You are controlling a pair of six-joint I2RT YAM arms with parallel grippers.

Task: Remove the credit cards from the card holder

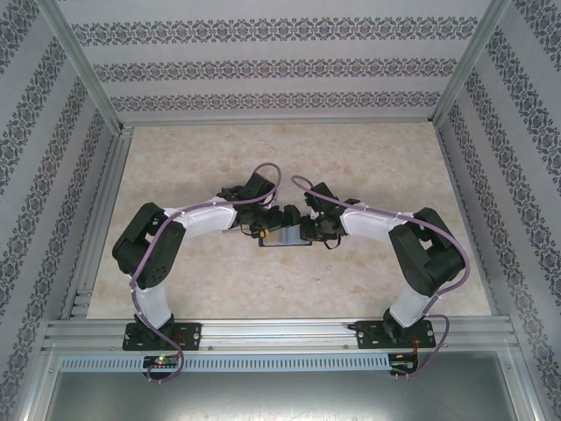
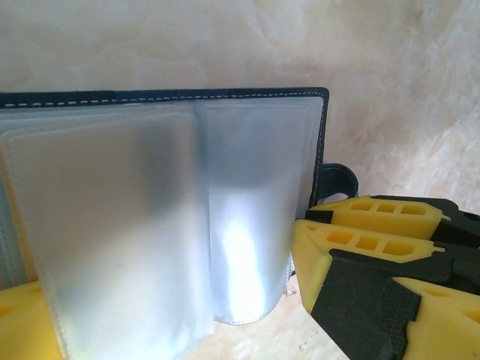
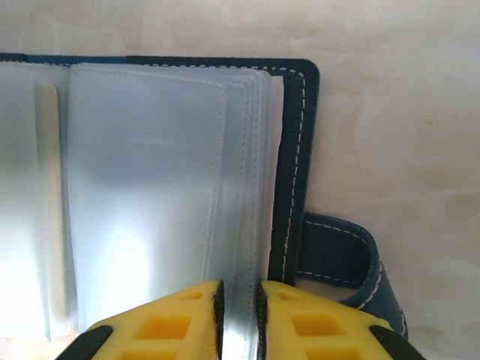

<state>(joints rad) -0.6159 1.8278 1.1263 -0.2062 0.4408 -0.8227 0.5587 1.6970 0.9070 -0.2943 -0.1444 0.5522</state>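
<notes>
The card holder (image 1: 282, 239) lies open on the pale marbled table (image 1: 263, 158), midway between the two arms and a little toward the near edge, with both wrists bent in over it. The left gripper (image 1: 262, 231) stands released. In the left wrist view, one of its yellow fingers (image 2: 19, 322) sits at the bottom left corner, well apart from its partner on the far side. The fan of frosted clear sleeves (image 2: 150, 225) rises between them, with neither finger closed on it. The right gripper (image 3: 240, 300) is slightly open over the edges of the clear sleeves, which show through the narrow slit between its two yellow fingertips. That gripper lies just beside the holder's navy stitched border (image 3: 296, 150). The closure tab (image 3: 337, 259) curls out on the table to the right of this border. From the left wrist, the right arm's yellow fingers (image 2: 375, 221) come in at the holder's right side, just below the tab. The sleeves stand up off the navy cover, slightly splayed — several thin layers show at the right-hand stack. They look milky and glare white, so whether the credit cards sit inside them cannot be told.
</notes>
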